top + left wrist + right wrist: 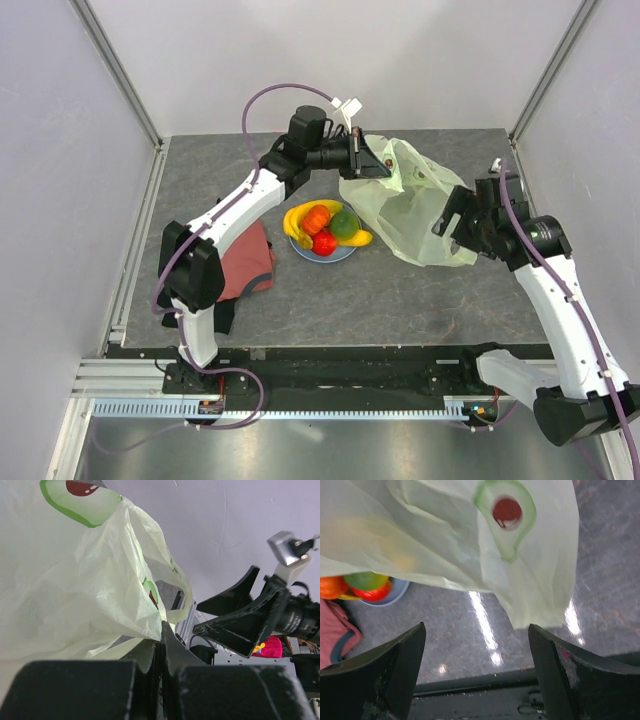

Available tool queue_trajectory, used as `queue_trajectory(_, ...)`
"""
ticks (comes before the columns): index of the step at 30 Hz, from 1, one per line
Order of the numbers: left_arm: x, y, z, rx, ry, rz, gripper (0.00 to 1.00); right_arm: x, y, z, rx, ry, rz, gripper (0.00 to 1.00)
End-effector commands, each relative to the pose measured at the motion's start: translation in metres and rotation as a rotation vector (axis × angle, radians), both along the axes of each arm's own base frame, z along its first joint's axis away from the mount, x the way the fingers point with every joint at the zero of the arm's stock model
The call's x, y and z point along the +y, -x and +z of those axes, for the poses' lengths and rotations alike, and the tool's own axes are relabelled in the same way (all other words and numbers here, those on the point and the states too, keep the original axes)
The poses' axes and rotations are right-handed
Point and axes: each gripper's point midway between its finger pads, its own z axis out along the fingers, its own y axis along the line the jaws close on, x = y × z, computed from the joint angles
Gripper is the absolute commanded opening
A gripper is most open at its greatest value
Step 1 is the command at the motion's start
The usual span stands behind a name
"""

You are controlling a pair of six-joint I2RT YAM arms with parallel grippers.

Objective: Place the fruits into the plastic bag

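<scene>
The fruits (322,229) are piled on a round blue plate (338,254) mid-table: yellow bananas, an orange-red fruit, a red one and a green one. They also show in the right wrist view (359,585). The pale yellow-green plastic bag (412,208) with avocado prints lies to the right of the plate. My left gripper (383,163) is shut on the bag's upper left edge and lifts it; the left wrist view shows the bag (75,580) pinched in the gripper (161,636). My right gripper (452,216) is open and empty at the bag's right side, with the bag (470,535) just beyond it (476,647).
A red T-shirt (248,262) lies left of the plate under my left arm, and its corner shows in the right wrist view (335,630). Metal frame rails (135,250) and white walls bound the grey table (400,300).
</scene>
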Motion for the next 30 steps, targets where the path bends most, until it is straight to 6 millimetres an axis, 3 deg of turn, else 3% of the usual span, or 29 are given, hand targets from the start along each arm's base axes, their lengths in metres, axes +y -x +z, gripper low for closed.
queue_trajectory(1, 0.002, -0.005, 0.026, -0.017, 0.062, -0.003, 0.01, -0.018, 0.021, -0.007, 0.017, 0.028, -0.112, 0.91)
queue_trajectory(7, 0.006, -0.006, 0.029, -0.016, 0.069, 0.002, 0.02, -0.048, 0.018, -0.016, 0.038, 0.161, -0.222, 0.97)
queue_trajectory(13, 0.009, -0.009, 0.03, -0.019, 0.07, 0.01, 0.02, -0.054, -0.007, -0.037, 0.033, 0.185, -0.171, 0.97)
queue_trajectory(15, 0.01, -0.01, 0.031, -0.02, 0.071, 0.013, 0.02, -0.049, -0.019, -0.041, -0.009, 0.145, -0.129, 0.94)
queue_trajectory(17, 0.012, -0.011, 0.031, -0.016, 0.071, 0.018, 0.02, -0.046, -0.026, -0.039, -0.044, 0.138, -0.08, 0.79)
queue_trajectory(18, 0.013, -0.011, 0.031, -0.015, 0.072, 0.019, 0.01, -0.044, -0.033, -0.028, -0.088, 0.133, -0.068, 0.73)
queue_trajectory(20, 0.016, -0.014, 0.032, -0.015, 0.074, 0.027, 0.02, -0.041, -0.04, -0.013, -0.127, 0.14, -0.03, 0.48)
queue_trajectory(21, 0.017, -0.015, 0.034, -0.015, 0.079, 0.029, 0.02, -0.039, -0.045, 0.009, -0.178, 0.133, -0.021, 0.38)
queue_trajectory(22, 0.022, -0.02, 0.035, -0.019, 0.08, 0.042, 0.01, -0.038, -0.047, 0.02, -0.201, 0.139, -0.012, 0.22)
queue_trajectory(23, 0.025, -0.024, 0.034, -0.013, 0.081, 0.049, 0.01, -0.039, -0.049, 0.035, -0.231, 0.151, -0.003, 0.17)
queue_trajectory(24, 0.029, -0.027, 0.035, -0.003, 0.087, 0.061, 0.02, -0.042, -0.049, 0.068, -0.289, 0.161, -0.011, 0.13)
queue_trajectory(26, 0.043, -0.043, 0.032, 0.009, 0.093, 0.103, 0.02, -0.048, -0.051, 0.093, -0.309, 0.185, -0.037, 0.09)
queue_trajectory(27, 0.047, -0.048, 0.03, 0.01, 0.093, 0.112, 0.02, -0.052, -0.045, 0.123, -0.347, 0.198, -0.049, 0.09)
queue_trajectory(29, 0.049, -0.052, 0.034, 0.0, 0.1, 0.1, 0.01, -0.054, -0.051, 0.134, -0.328, 0.219, -0.051, 0.08)
queue_trajectory(30, 0.047, -0.056, 0.028, 0.018, 0.099, 0.091, 0.02, -0.055, -0.047, 0.15, -0.344, 0.219, -0.049, 0.08)
